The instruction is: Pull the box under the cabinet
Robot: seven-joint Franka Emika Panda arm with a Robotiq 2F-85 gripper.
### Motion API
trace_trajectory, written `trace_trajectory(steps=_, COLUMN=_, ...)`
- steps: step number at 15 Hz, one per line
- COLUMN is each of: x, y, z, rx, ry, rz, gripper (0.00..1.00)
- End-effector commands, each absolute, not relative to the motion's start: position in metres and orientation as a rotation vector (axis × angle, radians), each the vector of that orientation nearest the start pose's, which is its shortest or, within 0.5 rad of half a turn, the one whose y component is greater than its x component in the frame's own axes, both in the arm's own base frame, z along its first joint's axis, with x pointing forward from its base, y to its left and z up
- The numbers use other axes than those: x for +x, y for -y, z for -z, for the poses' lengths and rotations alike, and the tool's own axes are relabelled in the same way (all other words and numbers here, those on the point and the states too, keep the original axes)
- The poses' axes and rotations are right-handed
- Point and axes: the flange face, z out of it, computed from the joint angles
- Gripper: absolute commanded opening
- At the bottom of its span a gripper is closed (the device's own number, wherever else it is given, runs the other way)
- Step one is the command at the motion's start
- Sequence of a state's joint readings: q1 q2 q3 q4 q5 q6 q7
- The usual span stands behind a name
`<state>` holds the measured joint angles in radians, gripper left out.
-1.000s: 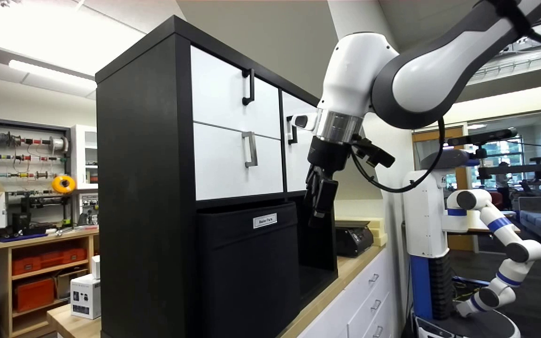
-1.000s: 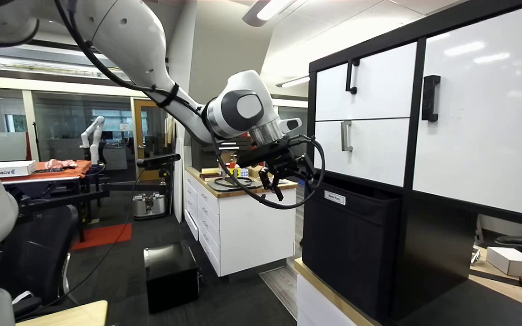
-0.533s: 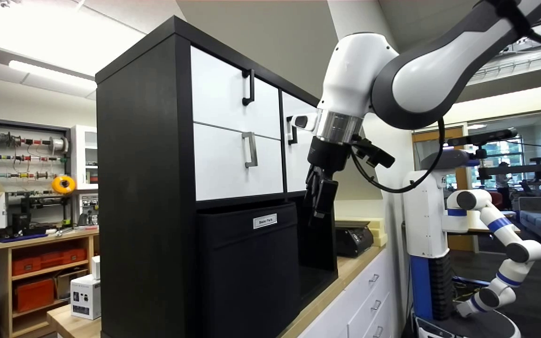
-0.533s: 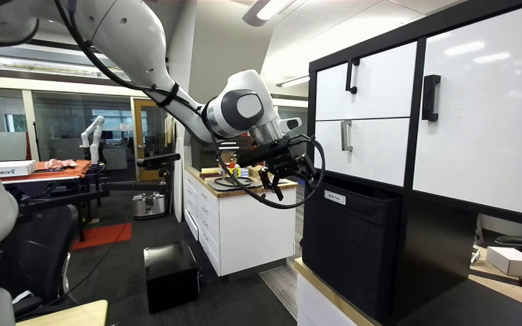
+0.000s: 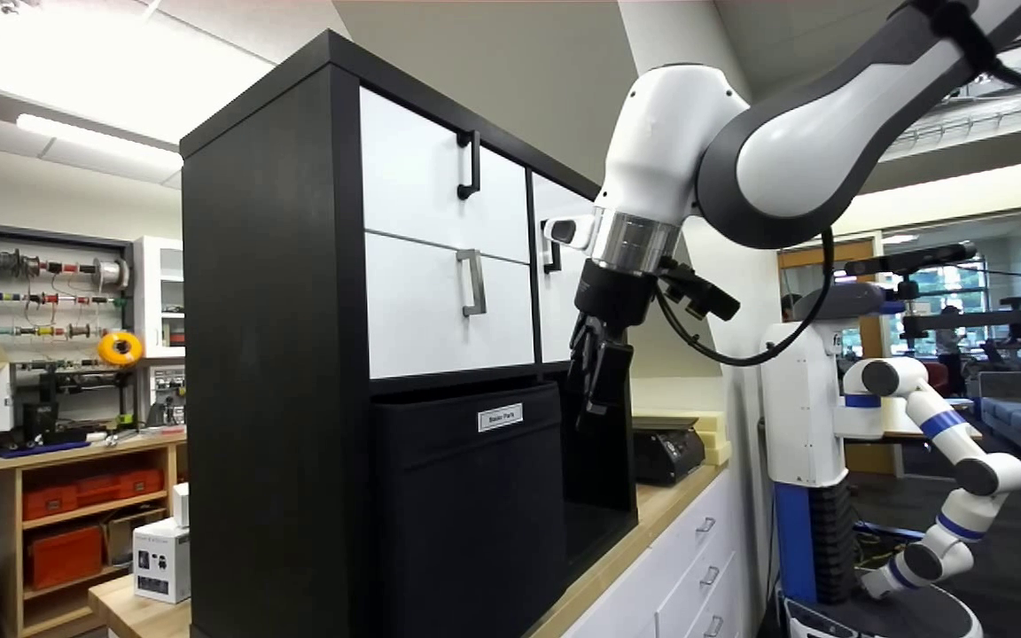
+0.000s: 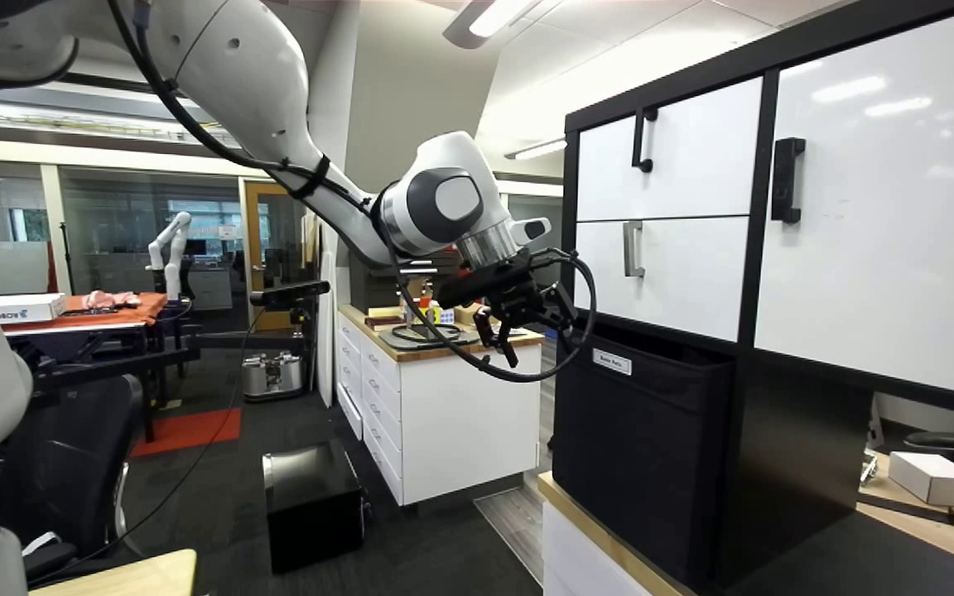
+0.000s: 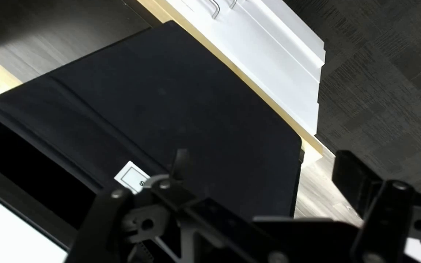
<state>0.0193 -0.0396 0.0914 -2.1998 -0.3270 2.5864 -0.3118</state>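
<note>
Beside the tool (image 7: pixel 263 166), box (image 7: pixel 196 109), seemingly apart

Tool (image 7: pixel 261 157) nearer the box (image 5: pixel 471 514) (slightly)

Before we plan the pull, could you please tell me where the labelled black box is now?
In an exterior view, the box stands at lower centre, in the cabinet, directly below the grey-handled white drawer.

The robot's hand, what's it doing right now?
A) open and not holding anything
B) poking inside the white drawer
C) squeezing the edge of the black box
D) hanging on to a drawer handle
A: the wrist view shows the hand with its fingers spread apart and nothing clamped between them, the front of the box lying beyond.
</note>
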Motion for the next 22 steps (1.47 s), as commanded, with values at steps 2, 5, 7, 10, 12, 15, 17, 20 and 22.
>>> trace_trajectory(steps=2, x=0.575, y=-0.074, z=-0.452, rx=-3.121, ry=1.211, rz=0.747, gripper=1.00)
trace_trajectory(steps=5, x=0.587, y=-0.074, z=-0.459, rx=-3.091, ry=1.290, rz=0.811, gripper=1.00)
trace_trajectory(steps=7, x=0.594, y=-0.073, z=-0.464, rx=-3.064, ry=1.362, rz=0.870, gripper=1.00)
trace_trajectory(steps=10, x=0.603, y=-0.072, z=-0.471, rx=-3.007, ry=1.506, rz=0.973, gripper=1.00)
trace_trajectory(steps=12, x=0.609, y=-0.072, z=-0.473, rx=-2.960, ry=1.608, rz=1.044, gripper=1.00)
trace_trajectory(steps=15, x=0.615, y=-0.070, z=-0.473, rx=-2.885, ry=1.716, rz=1.130, gripper=1.00)
trace_trajectory(steps=17, x=0.619, y=-0.070, z=-0.468, rx=-2.851, ry=1.754, rz=1.158, gripper=1.00)
trace_trajectory(steps=20, x=0.625, y=-0.069, z=-0.457, rx=-2.819, ry=1.796, rz=1.160, gripper=1.00)
trace_trajectory(steps=22, x=0.631, y=-0.070, z=-0.447, rx=-2.804, ry=1.820, rz=1.132, gripper=1.00)
